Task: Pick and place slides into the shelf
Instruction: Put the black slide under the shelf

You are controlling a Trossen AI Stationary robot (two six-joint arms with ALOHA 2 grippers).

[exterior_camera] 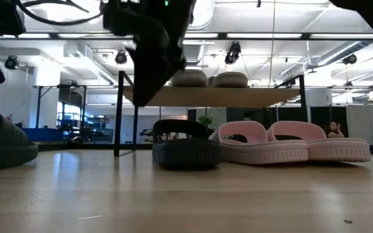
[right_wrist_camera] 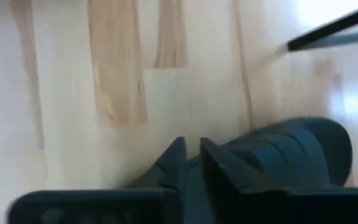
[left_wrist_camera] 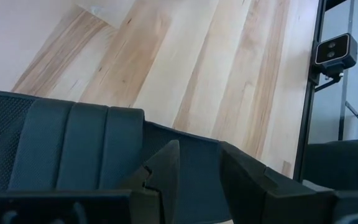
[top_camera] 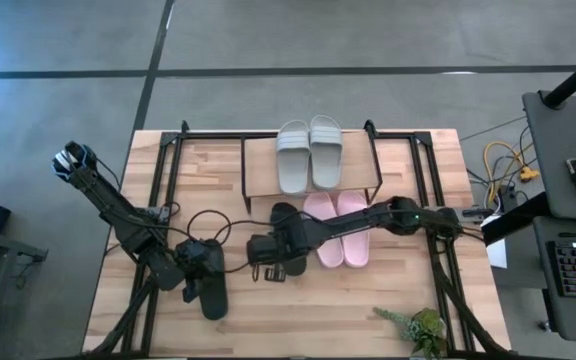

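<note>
Left gripper (left_wrist_camera: 194, 177) part open above a black slide (left_wrist_camera: 73, 146), right gripper (right_wrist_camera: 191, 165) narrowed (not gripping) over the other black slide (right_wrist_camera: 291, 152)

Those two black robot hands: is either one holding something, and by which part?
The left hand is part open above a black rubber slide sandal, not holding it. The right hand is not gripping the other black slide either.

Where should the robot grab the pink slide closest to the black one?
Probably by the wide strap of that pink slide, coming down from above. It lies flat on the table with the strap arching up, giving the fingers an edge to pinch. The other pink slide sits close beside it, so a side approach looks crowded.
</note>
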